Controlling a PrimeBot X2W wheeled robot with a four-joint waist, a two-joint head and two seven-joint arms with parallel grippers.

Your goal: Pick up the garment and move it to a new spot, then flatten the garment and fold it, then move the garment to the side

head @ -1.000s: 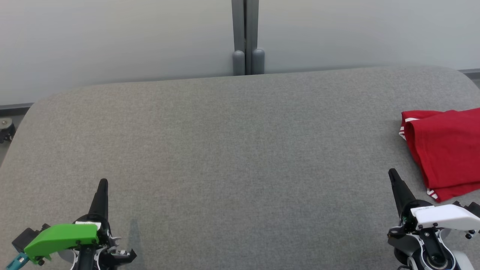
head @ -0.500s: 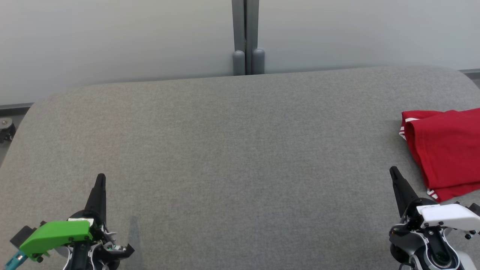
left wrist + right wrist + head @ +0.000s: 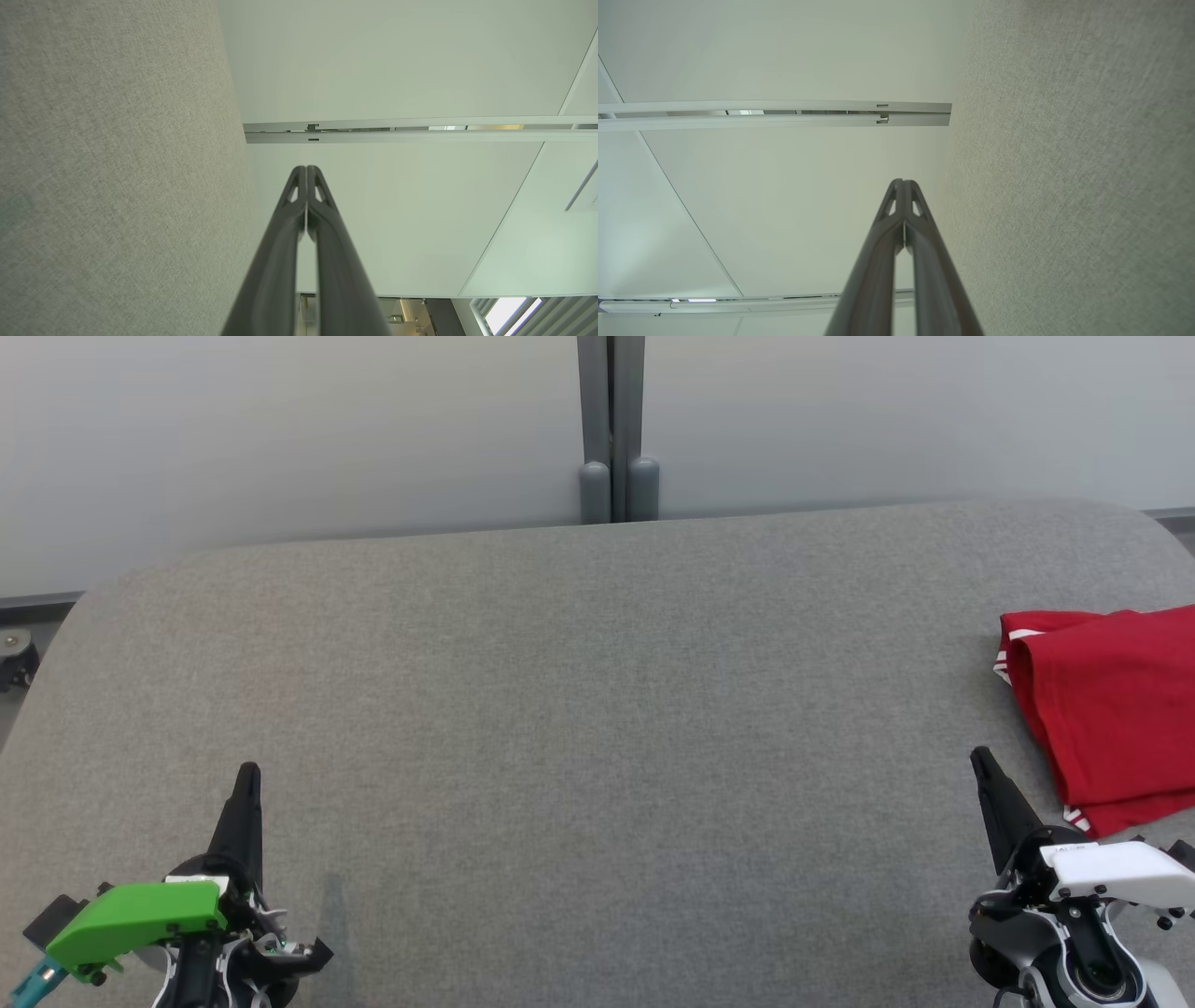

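Garment, red with white trim, lies folded at the right edge of the bench, partly cut off by the head view's border. We judge the last step, moving it aside, done or nearly so. Our left fingers and right fingers are pressed together and hold nothing, low near the front edge. The right ones are near the garment, not touching it. Next we need little more than a check that the fold holds, or a small nudge further right. The head view gives us the garment. The wrist views give us the fingertips meeting, with a pale wall beyond.
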